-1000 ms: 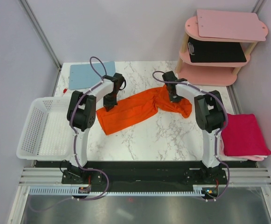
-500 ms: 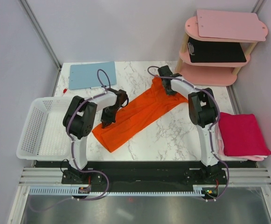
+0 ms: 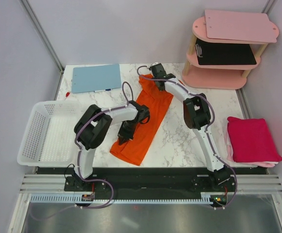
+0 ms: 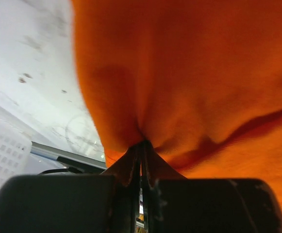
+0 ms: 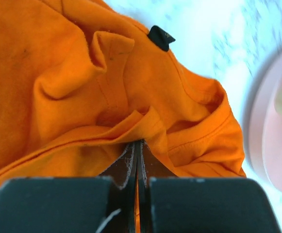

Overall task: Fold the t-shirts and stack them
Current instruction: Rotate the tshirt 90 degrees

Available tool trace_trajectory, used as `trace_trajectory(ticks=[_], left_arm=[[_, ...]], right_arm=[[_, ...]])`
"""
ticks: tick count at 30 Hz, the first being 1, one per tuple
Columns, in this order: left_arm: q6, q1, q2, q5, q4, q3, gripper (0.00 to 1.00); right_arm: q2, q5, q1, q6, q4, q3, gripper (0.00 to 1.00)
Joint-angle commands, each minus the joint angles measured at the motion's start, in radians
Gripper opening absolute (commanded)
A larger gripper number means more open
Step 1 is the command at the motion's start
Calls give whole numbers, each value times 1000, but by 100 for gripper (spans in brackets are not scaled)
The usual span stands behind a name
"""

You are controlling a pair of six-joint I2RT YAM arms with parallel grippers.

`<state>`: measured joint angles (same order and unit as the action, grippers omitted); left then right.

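The left gripper [image 4: 141,145] pinches the near end of the orange t-shirt [image 3: 150,114]. The right gripper [image 5: 137,144] pinches its far end by the collar. Both finger pairs are pressed together on cloth.

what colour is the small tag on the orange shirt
The tag is black, clearest in the right wrist view.

I see pale lilac walls [image 3: 131,29] around a white marble counter [image 3: 179,141], a pink tiered shelf [image 3: 213,77] far right, and a white basket [image 3: 43,136] left.
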<state>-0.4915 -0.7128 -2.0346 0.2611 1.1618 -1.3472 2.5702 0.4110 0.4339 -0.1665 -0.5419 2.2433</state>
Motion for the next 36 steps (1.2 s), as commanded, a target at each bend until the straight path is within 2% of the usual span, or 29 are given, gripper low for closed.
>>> trace_trajectory(ticks=[1, 9, 13, 16, 17, 21, 25, 27, 31, 32, 36], left_arm=[[-81, -79, -58, -161, -119, -39, 2], [-91, -137, -23, -293, -160, -83, 2], [-90, -137, 36, -281, -159, -79, 2], [-107, -136, 117, -263, -148, -76, 2], [-110, -137, 143, -214, -145, -76, 2], [-125, -128, 250, -131, -117, -79, 2], [-111, -84, 332, -103, -119, -46, 2], [-102, -62, 344, -97, -132, -26, 2], [-62, 30, 347, -180, -242, 60, 2], [-56, 44, 343, -190, -258, 69, 2], [-25, 105, 300, -212, -310, 88, 2]], right_arm=[[48, -104, 39, -50, 80, 36, 0], [90, -250, 39, 7, 125, 197, 0], [67, -276, 37, 35, 163, 208, 0], [4, -255, 39, 42, 171, 167, 0], [-51, -250, 39, 38, 172, 144, 0], [-221, -201, 39, 59, 166, -41, 0], [-399, -195, 37, 151, 113, -230, 0], [-494, -242, 39, 207, 76, -360, 0], [-649, -408, 37, 338, 56, -604, 0], [-666, -501, 42, 379, 56, -692, 0], [-729, -600, 86, 449, 57, -862, 0]])
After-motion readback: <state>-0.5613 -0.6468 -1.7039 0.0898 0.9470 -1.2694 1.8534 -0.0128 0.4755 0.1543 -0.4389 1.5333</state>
